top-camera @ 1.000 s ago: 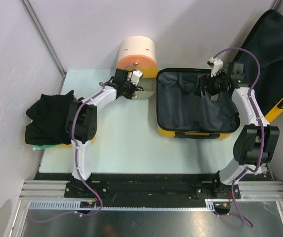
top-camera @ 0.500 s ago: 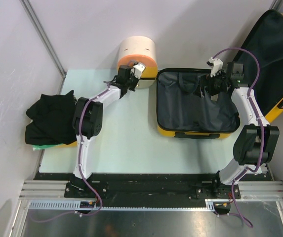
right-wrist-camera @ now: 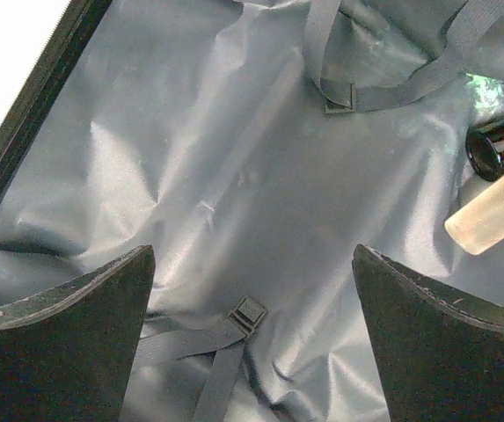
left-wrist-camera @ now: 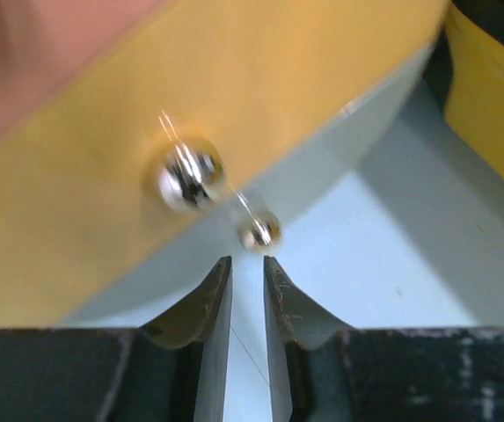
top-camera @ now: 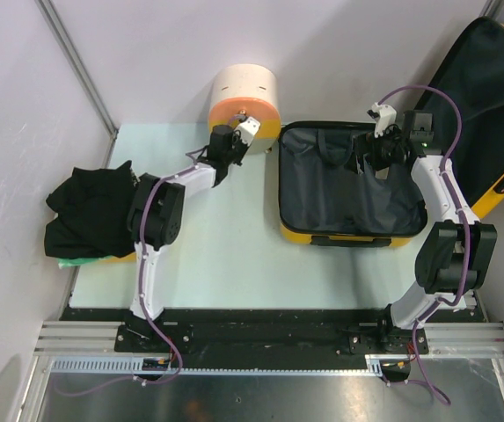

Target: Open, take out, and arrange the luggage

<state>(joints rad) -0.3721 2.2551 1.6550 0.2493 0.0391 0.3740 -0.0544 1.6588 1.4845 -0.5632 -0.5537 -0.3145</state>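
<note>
The luggage, a yellow hard-shell suitcase, lies open with its dark lining up and its lid leaning at the right. My right gripper hangs open and empty over the lining, above a strap buckle. A small clear bottle with a black cap lies inside. My left gripper is at the cream-and-orange cylindrical container. In the left wrist view its jaws are nearly together with a narrow slit, just below a small silver bead and a silver knob.
A pile of black clothes lies at the table's left edge, with a bit of yellow showing under it. Grey straps lie loose on the lining. Walls close in at the back and left.
My left gripper has moved up and back, close to the cylindrical container's orange band. The right arm has not moved.
</note>
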